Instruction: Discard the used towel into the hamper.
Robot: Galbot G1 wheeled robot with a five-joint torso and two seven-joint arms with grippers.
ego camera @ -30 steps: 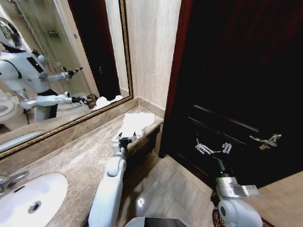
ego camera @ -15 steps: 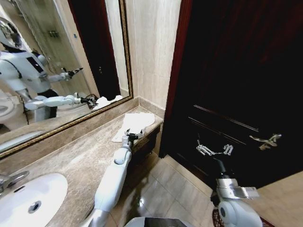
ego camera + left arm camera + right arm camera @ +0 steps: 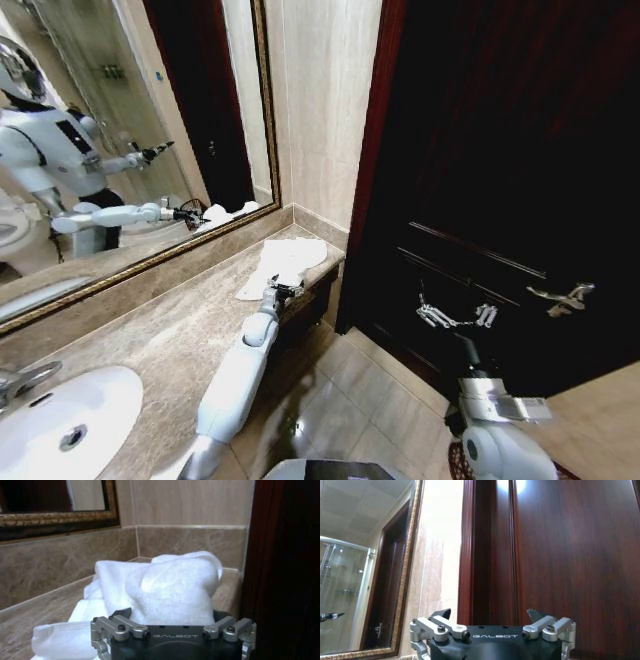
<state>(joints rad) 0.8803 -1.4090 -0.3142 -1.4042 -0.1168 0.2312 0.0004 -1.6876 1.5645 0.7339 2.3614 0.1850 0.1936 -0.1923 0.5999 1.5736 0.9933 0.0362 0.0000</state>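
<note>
The used towel (image 3: 287,260) is white and lies crumpled at the far end of the marble counter, beside the wall corner. My left gripper (image 3: 283,290) reaches along the counter to the towel's near edge and is open. In the left wrist view the towel (image 3: 170,588) bulges up right in front of the left gripper (image 3: 167,615) and hides one fingertip. My right gripper (image 3: 455,316) hangs open and empty in front of the dark door; the right wrist view has it (image 3: 489,613) facing that door. A sliver of the reddish-brown hamper (image 3: 453,464) peeks out on the floor behind my right arm.
A sink basin (image 3: 60,420) sits at the counter's near left. A large gold-framed mirror (image 3: 130,120) runs along the wall behind the counter. The dark wooden door (image 3: 500,150) with a lever handle (image 3: 560,296) stands on the right. Tiled floor (image 3: 350,400) lies between counter and door.
My left arm has stretched forward along the counter, bringing its gripper up to the towel's near edge. The right arm has barely moved.
</note>
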